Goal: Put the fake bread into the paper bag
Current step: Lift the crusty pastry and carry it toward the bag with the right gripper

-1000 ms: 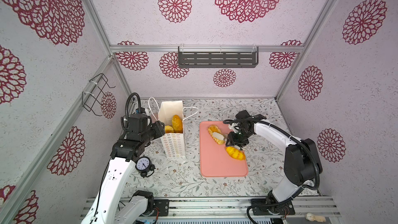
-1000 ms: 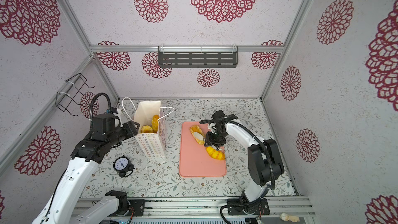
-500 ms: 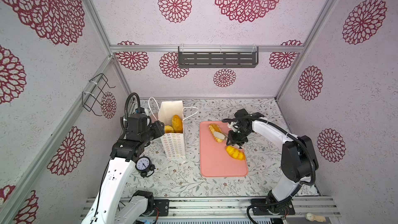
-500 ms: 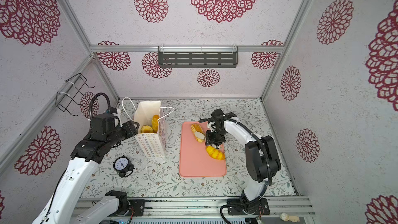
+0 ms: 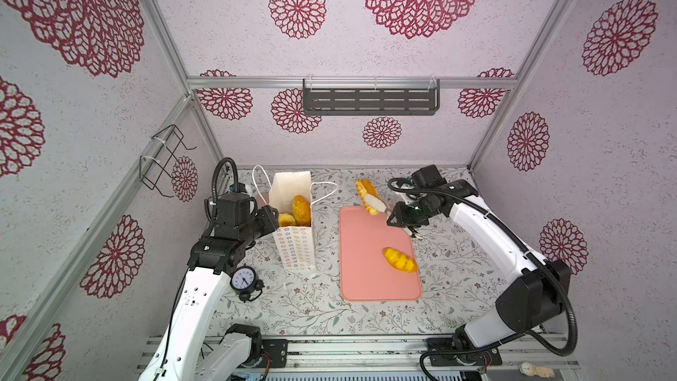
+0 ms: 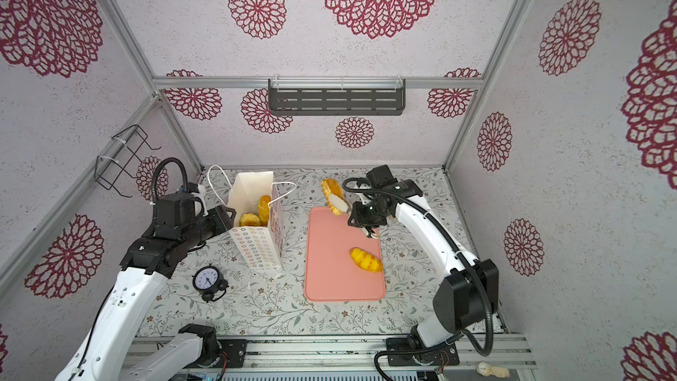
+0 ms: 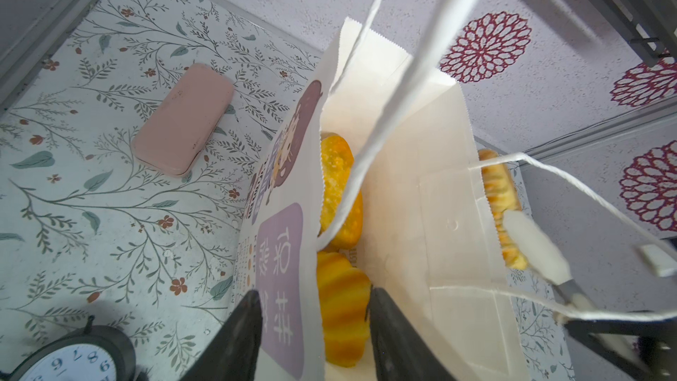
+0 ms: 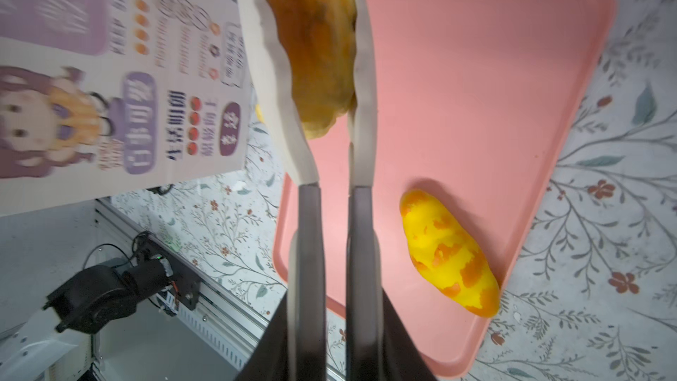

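The right gripper (image 5: 393,222), clamped on tongs that pinch a ridged roll (image 5: 364,188) out beyond its jaws, has the paper bag (image 5: 295,251) and its open mouth ahead of it, where the left gripper (image 5: 273,214) waits part open astride the rim.

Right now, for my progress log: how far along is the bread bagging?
Done: a speckled loaf and a ridged roll sit inside the paper bag. In hand: the right jaws are shut on tongs gripping a long pastry, held clear of the pink tray; the left jaws straddle the bag's left side wall. Remaining: one yellow-orange roll on the tray.
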You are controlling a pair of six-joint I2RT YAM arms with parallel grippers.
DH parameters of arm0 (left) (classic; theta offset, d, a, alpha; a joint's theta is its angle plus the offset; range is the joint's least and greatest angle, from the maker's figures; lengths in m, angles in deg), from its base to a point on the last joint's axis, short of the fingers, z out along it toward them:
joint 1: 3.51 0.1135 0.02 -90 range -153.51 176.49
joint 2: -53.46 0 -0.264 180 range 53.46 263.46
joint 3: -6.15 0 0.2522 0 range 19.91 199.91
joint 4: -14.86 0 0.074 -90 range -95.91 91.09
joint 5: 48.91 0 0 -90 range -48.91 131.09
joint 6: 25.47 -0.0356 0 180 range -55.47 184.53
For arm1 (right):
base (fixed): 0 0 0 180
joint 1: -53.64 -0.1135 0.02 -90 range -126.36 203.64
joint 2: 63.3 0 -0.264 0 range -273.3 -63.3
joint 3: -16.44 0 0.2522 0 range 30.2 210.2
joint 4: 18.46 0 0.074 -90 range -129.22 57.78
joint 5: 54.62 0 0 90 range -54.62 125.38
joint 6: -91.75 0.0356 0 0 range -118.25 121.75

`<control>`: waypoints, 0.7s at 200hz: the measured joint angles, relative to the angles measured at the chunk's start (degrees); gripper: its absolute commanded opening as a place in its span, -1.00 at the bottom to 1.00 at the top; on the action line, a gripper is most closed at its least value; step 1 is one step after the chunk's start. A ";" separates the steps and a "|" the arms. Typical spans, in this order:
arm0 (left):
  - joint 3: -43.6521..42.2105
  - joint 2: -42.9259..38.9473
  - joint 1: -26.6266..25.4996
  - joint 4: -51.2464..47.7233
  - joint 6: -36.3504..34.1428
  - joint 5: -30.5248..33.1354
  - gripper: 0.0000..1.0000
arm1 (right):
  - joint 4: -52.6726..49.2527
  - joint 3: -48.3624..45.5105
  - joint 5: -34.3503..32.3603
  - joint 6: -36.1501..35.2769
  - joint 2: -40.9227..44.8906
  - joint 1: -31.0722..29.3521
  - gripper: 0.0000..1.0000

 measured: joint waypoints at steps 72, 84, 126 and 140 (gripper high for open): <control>0.00 0.37 0.00 -0.59 0.02 0.52 -0.32 | 0.87 24.39 -0.59 3.41 0.52 -12.90 -0.39; 0.00 0.35 0.00 -0.70 0.02 0.70 -0.35 | 1.40 26.43 -0.59 4.02 -0.28 -15.87 -0.39; -0.02 0.28 0.00 -0.81 0.57 1.33 -0.57 | 2.62 29.05 -1.73 5.86 -6.62 -23.45 -0.40; -0.02 0.28 0.00 -0.83 0.70 1.36 -0.62 | 2.56 29.07 -2.45 6.34 -9.07 -24.76 -0.40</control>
